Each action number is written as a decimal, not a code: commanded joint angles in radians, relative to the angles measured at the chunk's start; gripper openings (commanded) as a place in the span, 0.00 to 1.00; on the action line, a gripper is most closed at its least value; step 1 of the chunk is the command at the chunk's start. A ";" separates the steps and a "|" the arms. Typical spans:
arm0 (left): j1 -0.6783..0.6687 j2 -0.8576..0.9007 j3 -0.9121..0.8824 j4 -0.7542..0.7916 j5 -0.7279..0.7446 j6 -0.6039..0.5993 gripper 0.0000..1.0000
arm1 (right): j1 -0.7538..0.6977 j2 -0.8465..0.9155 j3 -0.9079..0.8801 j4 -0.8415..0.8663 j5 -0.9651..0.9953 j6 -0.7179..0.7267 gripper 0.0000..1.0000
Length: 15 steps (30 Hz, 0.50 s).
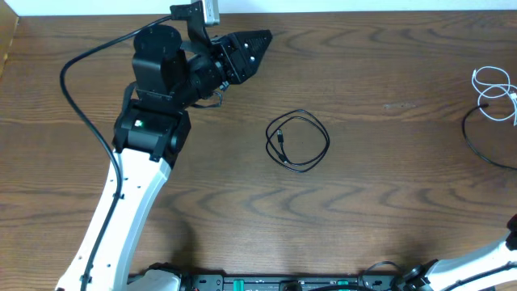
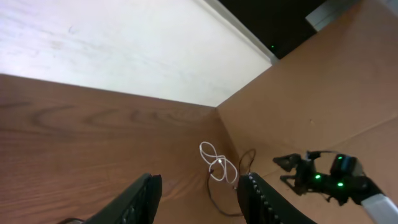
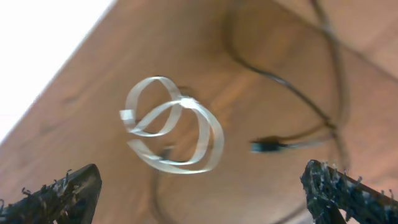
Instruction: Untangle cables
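Two sets of fingers stand spread and empty: right fingers (image 3: 68,190) hover over the looped white cable (image 3: 186,106), left fingers (image 2: 140,196) clear of the black cable (image 1: 279,137) coiled mid-tabletop (image 1: 388,202).

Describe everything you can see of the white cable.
The white cable is a thin, flexible cord lying flat on the wooden table near its right edge, in loose overlapping loops, far from the black cable. A dark wire runs close beside it; contact is unclear. The right gripper hovers open above, not touching.

Dark wood-grain table (image 1: 388,210) meets a bright white wall (image 2: 112,43); a brown panel (image 2: 323,87), perhaps cardboard, flanks it.
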 commanded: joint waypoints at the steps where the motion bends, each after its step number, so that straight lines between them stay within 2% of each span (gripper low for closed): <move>1: 0.002 0.034 0.006 0.000 -0.013 0.050 0.45 | 0.072 -0.090 0.009 0.009 -0.236 -0.046 0.99; 3: 0.002 0.068 0.006 -0.051 -0.046 0.184 0.45 | 0.152 -0.094 0.008 0.006 -0.307 -0.048 0.99; 7: 0.002 0.111 0.006 -0.219 -0.202 0.194 0.45 | 0.289 -0.082 0.008 -0.022 -0.338 -0.067 0.99; 11: 0.002 0.166 0.006 -0.402 -0.348 0.193 0.45 | 0.492 -0.067 0.007 -0.079 -0.320 -0.190 0.99; 13: 0.002 0.175 0.006 -0.440 -0.399 0.193 0.45 | 0.564 -0.056 0.007 -0.103 -0.274 -0.209 0.99; 15: 0.005 0.179 0.006 -0.491 -0.509 0.191 0.45 | 0.692 -0.035 0.007 -0.153 -0.162 -0.225 0.94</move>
